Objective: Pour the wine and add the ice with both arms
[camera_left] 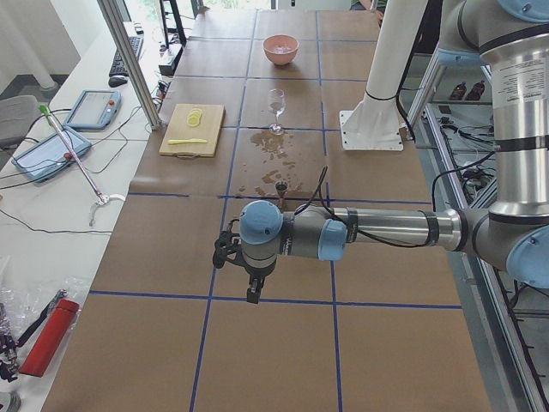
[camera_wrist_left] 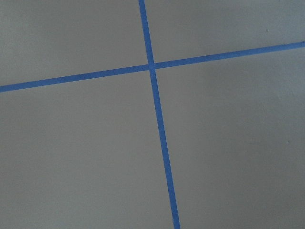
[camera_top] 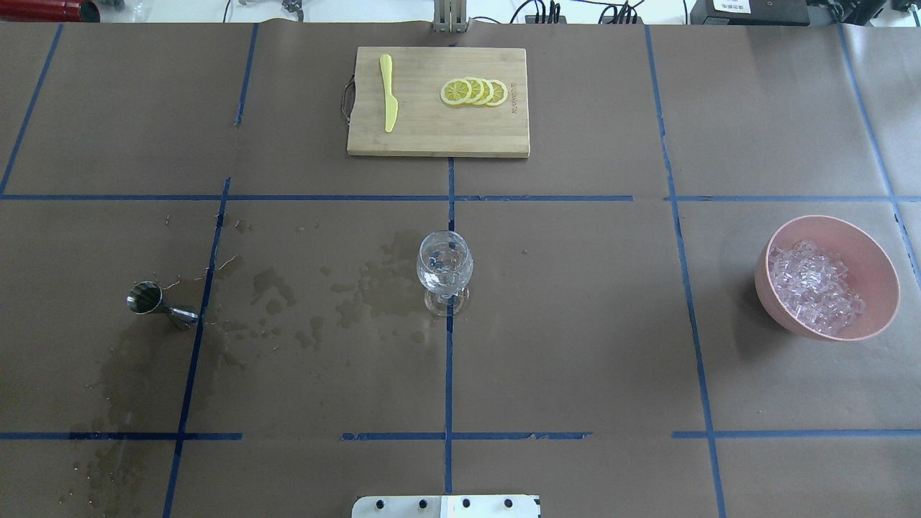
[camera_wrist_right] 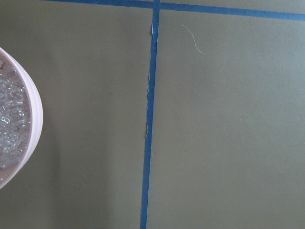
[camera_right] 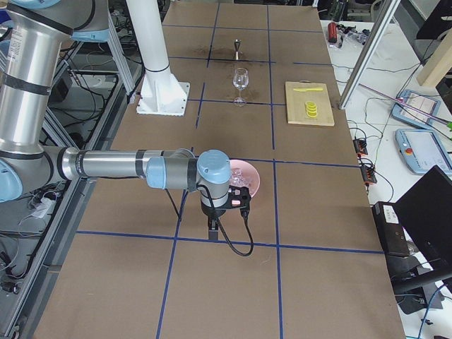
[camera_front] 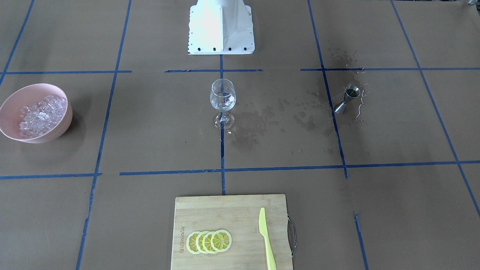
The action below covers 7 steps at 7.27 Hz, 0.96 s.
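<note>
A clear stemmed wine glass (camera_front: 223, 99) stands mid-table, also in the overhead view (camera_top: 445, 277). Something clear lies in its bowl; I cannot tell wine from ice. A steel jigger (camera_front: 347, 99) stands upright among wet stains (camera_top: 155, 302). A pink bowl (camera_top: 867, 252) holds a heap of ice (camera_top: 813, 288). It also shows in the front view (camera_front: 41, 114) and the right wrist view (camera_wrist_right: 12, 119). My left gripper (camera_left: 255, 287) hangs over bare paper beyond the jigger. My right gripper (camera_right: 214, 227) hangs just beside the bowl (camera_right: 253, 180). I cannot tell whether either is open or shut.
A bamboo cutting board (camera_top: 432, 137) at the far side carries lemon slices (camera_top: 475, 91) and a yellow knife (camera_top: 388, 101). The white post base (camera_front: 221, 28) stands at the robot's side. Wet stains (camera_top: 374, 288) spread between jigger and glass. Blue tape lines grid the brown paper.
</note>
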Available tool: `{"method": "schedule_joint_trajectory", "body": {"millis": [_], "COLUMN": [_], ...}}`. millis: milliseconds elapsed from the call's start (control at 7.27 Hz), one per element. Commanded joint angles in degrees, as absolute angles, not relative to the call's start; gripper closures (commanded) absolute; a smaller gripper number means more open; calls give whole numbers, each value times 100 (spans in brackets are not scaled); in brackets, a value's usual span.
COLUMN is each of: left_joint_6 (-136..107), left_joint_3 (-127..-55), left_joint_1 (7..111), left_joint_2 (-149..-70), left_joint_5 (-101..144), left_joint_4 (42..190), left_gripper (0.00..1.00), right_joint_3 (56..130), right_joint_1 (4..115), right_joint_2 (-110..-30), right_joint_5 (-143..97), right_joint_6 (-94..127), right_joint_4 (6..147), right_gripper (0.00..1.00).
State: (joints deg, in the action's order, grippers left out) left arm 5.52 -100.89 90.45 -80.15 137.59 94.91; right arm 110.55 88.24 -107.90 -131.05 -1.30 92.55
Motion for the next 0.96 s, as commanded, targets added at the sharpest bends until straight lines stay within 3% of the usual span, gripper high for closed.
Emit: {"method": "schedule_joint_trajectory", "body": {"millis": [0,550,826], "left_joint_6": [554,528,510], "left_joint_3": [-10212,-10249,-10153], "left_joint_1": [9009,9018,9026], "left_joint_2": [-8033,-8077,-8182], "left_joint_5": [13737,13816,13799], "left_joint_4": [9484,10211,11296], "left_gripper": [0,0,0], "right_joint_3": [11118,11014,11092], "right_joint_1": [8816,8815,8824], "right_joint_2": [-10540,-10267,-10283], "right_joint_5": [-13104,-13069,-13113], "right_joint_6": [-62,304,966], "right_joint_4": [9150,8675,8143], "right_gripper": [0,0,0]}}
